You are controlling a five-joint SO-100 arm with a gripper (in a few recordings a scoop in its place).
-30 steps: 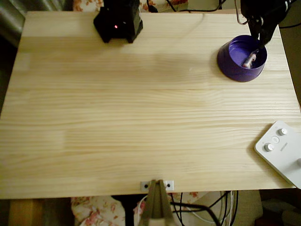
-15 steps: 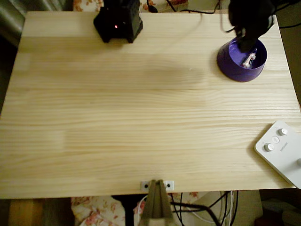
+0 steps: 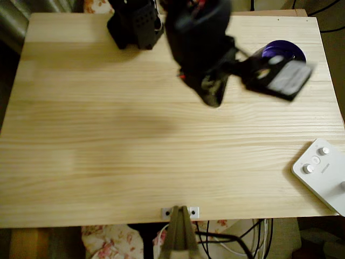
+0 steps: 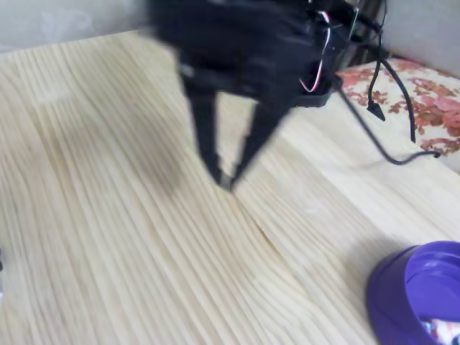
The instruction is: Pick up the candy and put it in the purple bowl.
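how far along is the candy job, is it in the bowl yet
Looks done: in the wrist view a speckled bit of the candy lies inside the purple bowl. In hand: nothing; the blurred end effector is away from the bowl above the table, fingertips nearly together with nothing between them. Left: apparently only parking the arm.

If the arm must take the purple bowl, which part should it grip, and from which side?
Probably the rim of the purple bowl, from above: the wall widens toward the base, so a side grasp could slip, while the thin open edge suits one finger inside and one outside.
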